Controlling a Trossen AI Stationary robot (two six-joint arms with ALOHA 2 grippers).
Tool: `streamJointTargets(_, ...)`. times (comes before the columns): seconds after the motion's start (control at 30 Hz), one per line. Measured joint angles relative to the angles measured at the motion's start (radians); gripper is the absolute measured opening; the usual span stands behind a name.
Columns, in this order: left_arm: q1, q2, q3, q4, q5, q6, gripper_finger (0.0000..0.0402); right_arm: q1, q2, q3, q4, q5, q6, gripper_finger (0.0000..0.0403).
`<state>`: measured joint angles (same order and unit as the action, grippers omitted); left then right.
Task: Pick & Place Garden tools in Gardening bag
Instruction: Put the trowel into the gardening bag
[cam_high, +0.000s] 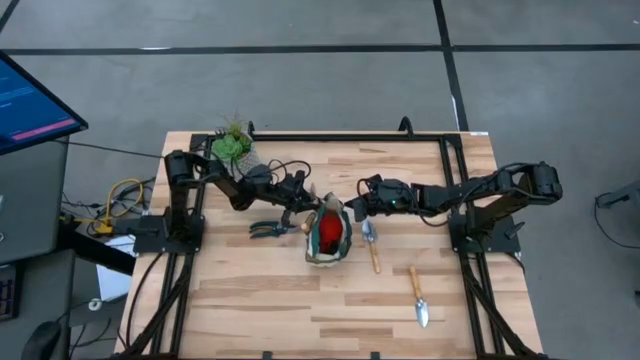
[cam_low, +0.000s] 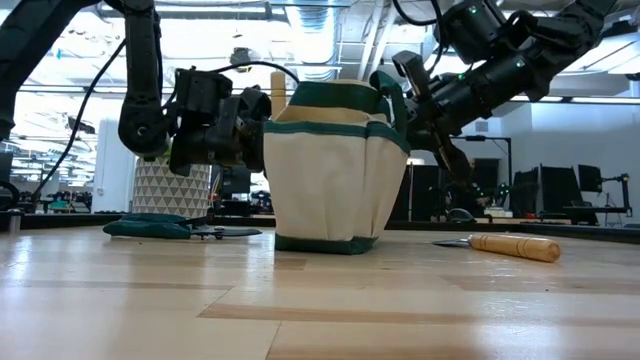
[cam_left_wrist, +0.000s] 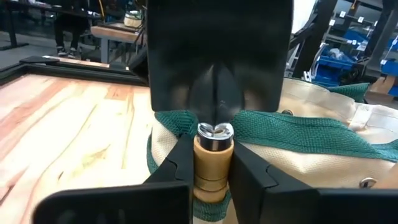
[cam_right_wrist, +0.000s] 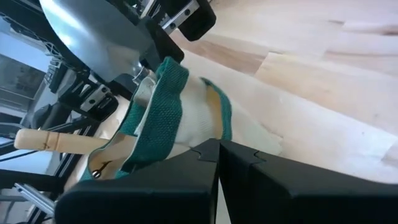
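While loading goes on, progress:
Bag (cam_high: 329, 237): mid-desk, red item (cam_high: 327, 231) inside.
Left end effector (cam_left_wrist: 213, 163): clamped on a trowel (cam_left_wrist: 214, 74) at the rim.
Right end effector (cam_right_wrist: 219, 151): pinching the rim.
Left: two trowels (cam_high: 371, 243) (cam_high: 418, 295), shears (cam_high: 268, 229) on the desk (cam_high: 250, 300).

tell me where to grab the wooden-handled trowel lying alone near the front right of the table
Probably the light wooden handle of the silver-bladed trowel. It lies flat with bare table around it, handle toward the back, blade toward the front, so come straight down with fingers across the handle's width; the flat blade offers less to pinch.
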<state>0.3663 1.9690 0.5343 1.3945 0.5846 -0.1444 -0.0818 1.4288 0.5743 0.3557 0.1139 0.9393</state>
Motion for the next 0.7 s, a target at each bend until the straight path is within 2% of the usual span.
streamJointTargets(0.23, 0.046, -0.090, -0.003, -0.068, 0.079, -0.046, 0.0119, 0.000, 0.000, 0.000, 0.005, 0.018, -0.034, 0.0000)
streamJointTargets(0.5, 0.056, -0.298, -0.003, -0.381, 0.074, 0.105, 0.0225, 0.000, 0.000, 0.000, 0.040, 0.018, -0.082, 0.0000)
streamJointTargets(0.6, 0.072, -0.399, -0.003, -0.471, 0.066, 0.118, 0.0250, 0.000, 0.000, 0.000, 0.053, 0.018, -0.087, 0.0000)
streamJointTargets(0.7, 0.109, -0.521, -0.003, -0.511, 0.052, 0.060, 0.0258, 0.000, 0.000, 0.000, 0.058, 0.018, -0.103, 0.0000)
